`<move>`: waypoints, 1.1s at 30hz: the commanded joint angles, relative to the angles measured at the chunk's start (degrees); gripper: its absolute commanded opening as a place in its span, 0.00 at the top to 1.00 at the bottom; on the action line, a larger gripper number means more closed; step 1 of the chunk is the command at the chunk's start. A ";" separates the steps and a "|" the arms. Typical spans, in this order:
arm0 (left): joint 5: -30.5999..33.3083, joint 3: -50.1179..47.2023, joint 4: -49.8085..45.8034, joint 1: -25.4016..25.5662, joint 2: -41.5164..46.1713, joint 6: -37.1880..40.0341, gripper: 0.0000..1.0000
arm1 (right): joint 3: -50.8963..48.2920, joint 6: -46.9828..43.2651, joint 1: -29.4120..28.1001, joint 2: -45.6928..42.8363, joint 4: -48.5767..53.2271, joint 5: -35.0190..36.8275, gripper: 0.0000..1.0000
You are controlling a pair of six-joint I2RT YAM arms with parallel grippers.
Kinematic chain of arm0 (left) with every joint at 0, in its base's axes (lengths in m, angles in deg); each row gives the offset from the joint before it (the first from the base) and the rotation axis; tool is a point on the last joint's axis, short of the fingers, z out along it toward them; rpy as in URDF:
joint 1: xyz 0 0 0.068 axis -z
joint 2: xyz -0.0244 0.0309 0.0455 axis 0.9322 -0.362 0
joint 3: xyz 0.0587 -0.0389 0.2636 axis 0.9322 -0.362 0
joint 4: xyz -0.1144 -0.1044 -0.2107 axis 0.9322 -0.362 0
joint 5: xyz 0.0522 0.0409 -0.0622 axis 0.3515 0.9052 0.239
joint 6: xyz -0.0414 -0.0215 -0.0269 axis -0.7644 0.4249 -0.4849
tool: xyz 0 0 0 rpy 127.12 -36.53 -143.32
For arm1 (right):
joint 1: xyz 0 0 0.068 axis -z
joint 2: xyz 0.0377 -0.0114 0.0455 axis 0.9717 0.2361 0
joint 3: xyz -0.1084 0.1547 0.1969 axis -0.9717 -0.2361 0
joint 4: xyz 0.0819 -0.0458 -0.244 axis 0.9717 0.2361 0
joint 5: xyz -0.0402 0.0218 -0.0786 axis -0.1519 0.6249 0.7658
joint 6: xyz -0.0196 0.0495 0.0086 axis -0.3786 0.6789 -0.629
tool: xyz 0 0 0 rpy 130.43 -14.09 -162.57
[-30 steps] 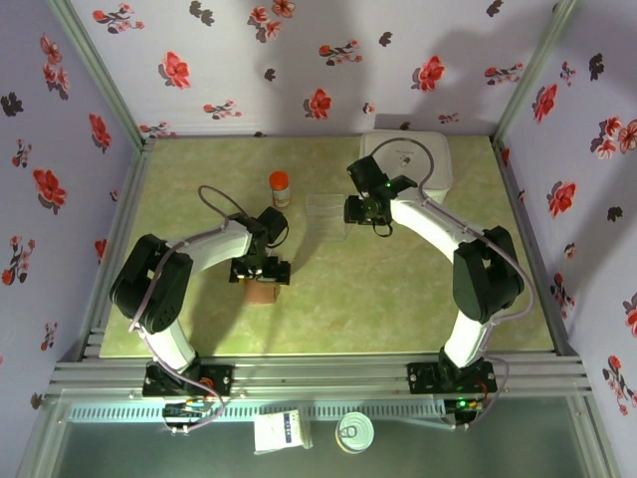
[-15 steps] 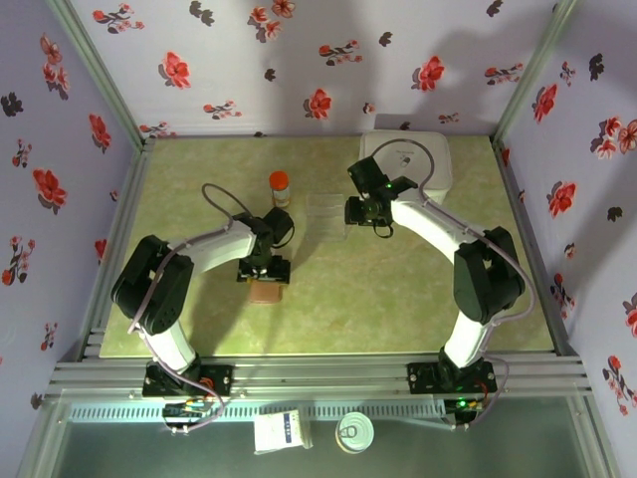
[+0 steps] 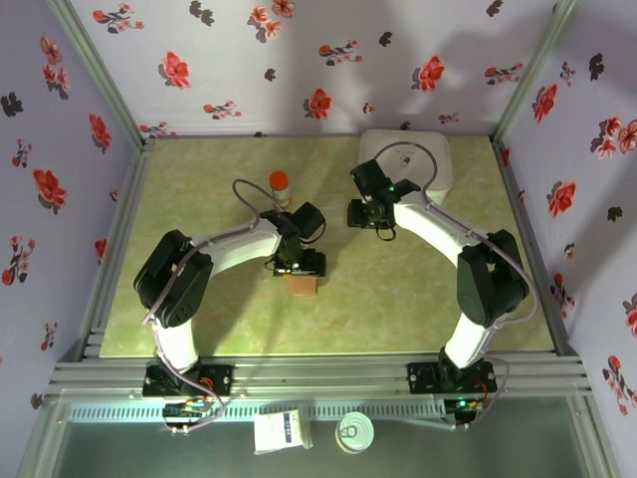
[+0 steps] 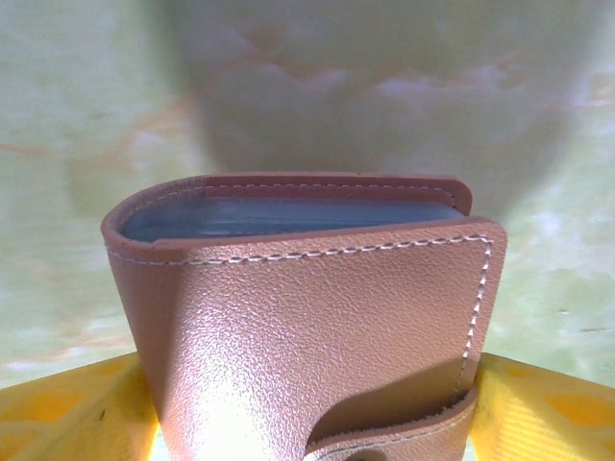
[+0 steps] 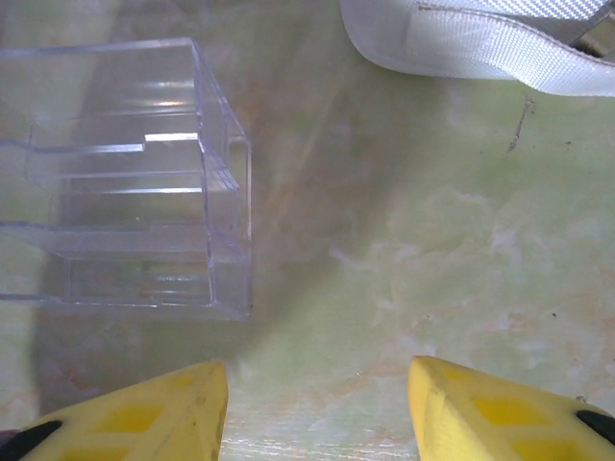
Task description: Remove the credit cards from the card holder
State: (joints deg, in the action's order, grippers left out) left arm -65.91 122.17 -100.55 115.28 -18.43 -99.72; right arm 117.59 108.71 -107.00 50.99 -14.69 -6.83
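The card holder [image 4: 307, 317] is a brown leather wallet with white stitching, folded shut with its strap across the front. It stands on edge between the yellow fingers [image 4: 77, 413] of my left gripper [image 4: 312, 413], which is shut on its two sides. From above, the card holder [image 3: 302, 285] sits under the left gripper [image 3: 299, 269] at mid-table. Blue-grey layers show between its covers; the credit cards are hidden. My right gripper [image 3: 366, 216] hangs open over bare table, its fingers apart [image 5: 317, 403].
A clear plastic tray [image 5: 125, 182] stands just ahead and left of the right gripper, between the two arms [image 3: 326, 211]. A white rounded case [image 3: 408, 159] lies at the back right. An orange-capped bottle [image 3: 280, 187] stands behind the left arm. Walls enclose the table.
My left gripper closed on the card holder and carried it right and slightly back, toward the table's middle. The right arm barely moved.
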 commanded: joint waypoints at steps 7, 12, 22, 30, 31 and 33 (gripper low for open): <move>-8.06 -3.31 6.49 1.11 2.79 -5.32 0.15 | -1.76 0.53 0.24 -2.31 -0.62 -1.77 0.47; -7.51 -5.36 7.36 0.92 6.03 -6.05 0.22 | -2.13 1.58 -0.69 -2.95 1.17 -3.15 0.48; -7.05 -10.79 11.12 -3.15 12.43 -6.58 0.43 | -7.81 10.69 -9.50 -7.16 2.63 -1.41 0.54; -6.73 -19.03 14.48 -10.66 18.71 -6.06 0.74 | -6.05 19.00 -19.76 -2.72 7.20 2.97 0.56; -6.80 -19.83 14.63 -11.54 19.40 -5.68 0.79 | -5.29 19.89 -20.86 -1.68 7.97 3.23 0.56; -6.71 -20.98 14.56 -13.00 20.33 -4.68 0.85 | -4.01 21.46 -22.94 0.03 8.63 3.60 0.57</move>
State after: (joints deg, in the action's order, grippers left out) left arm -72.69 102.61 -87.13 103.71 -0.12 -105.95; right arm 111.38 125.28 -127.63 48.28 -9.84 -6.13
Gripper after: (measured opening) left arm 0.169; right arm 0.437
